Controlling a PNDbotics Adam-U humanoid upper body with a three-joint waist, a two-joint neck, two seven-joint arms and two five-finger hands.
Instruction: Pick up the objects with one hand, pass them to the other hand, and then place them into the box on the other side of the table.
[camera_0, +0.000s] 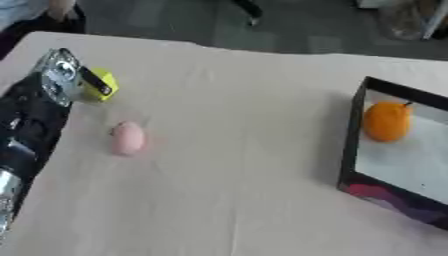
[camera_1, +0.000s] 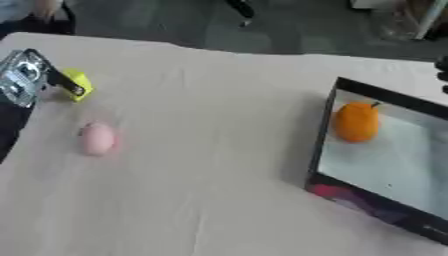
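My left hand (camera_0: 94, 81) comes in along the table's left edge, below a silver wrist. A black finger lies curled across a small yellow object (camera_0: 107, 85), which the hand holds just above or on the cloth. A pink egg-shaped object (camera_0: 128, 138) lies on the table a little nearer to me than the hand, apart from it. At the right stands a black-walled box (camera_0: 352, 145) with a white floor, and an orange fruit (camera_0: 386, 121) lies inside it near the far left corner. Dark tips of my right hand (camera_1: 443, 75) show at the right edge.
A beige cloth (camera_0: 236, 165) covers the table, bare between the pink object and the box. Grey floor lies past the far edge. My black left forearm (camera_0: 22, 135) runs along the table's left edge.
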